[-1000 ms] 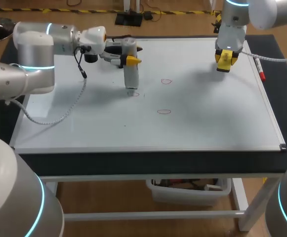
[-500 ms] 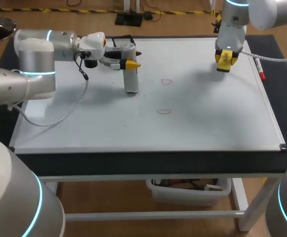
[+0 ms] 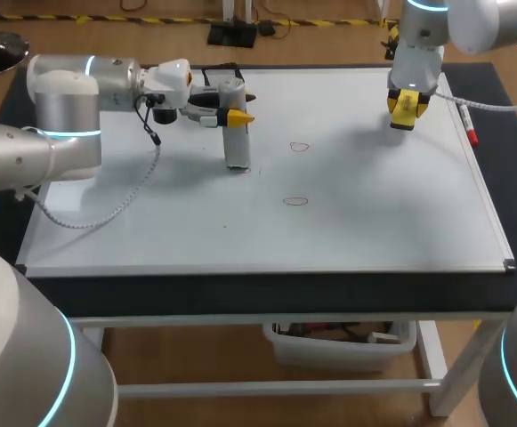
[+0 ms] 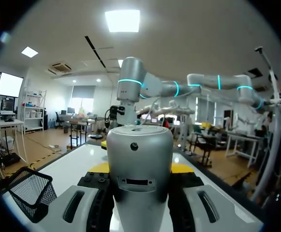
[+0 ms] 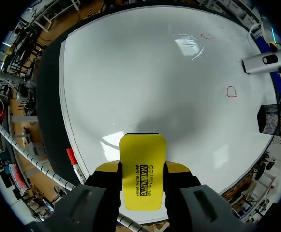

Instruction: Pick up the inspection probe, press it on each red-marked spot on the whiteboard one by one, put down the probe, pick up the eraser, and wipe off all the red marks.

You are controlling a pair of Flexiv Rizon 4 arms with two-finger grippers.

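Note:
My left gripper (image 3: 237, 114) is shut on the grey cylindrical inspection probe (image 3: 235, 133). The probe stands upright with its lower end on the whiteboard (image 3: 374, 222); what lies under its tip is hidden. The left wrist view shows the probe (image 4: 139, 164) filling the space between the fingers. Two red marks lie to its right, one (image 3: 300, 147) near and one (image 3: 295, 202) closer to the front. Above the board's far right, my right gripper (image 3: 403, 108) is shut on the yellow eraser (image 5: 142, 171). From there I see the red marks (image 5: 231, 91), (image 5: 208, 36) and the probe (image 5: 266, 62).
A red marker (image 3: 468, 132) lies on the whiteboard's right rim, also visible beside the eraser (image 5: 75, 162). A black mesh basket (image 4: 29, 191) stands at the board's far edge near my left gripper. Black table surface borders the board on all sides.
The left gripper moved down slightly and the probe stayed upright, its tip now on the board. The right arm has not moved.

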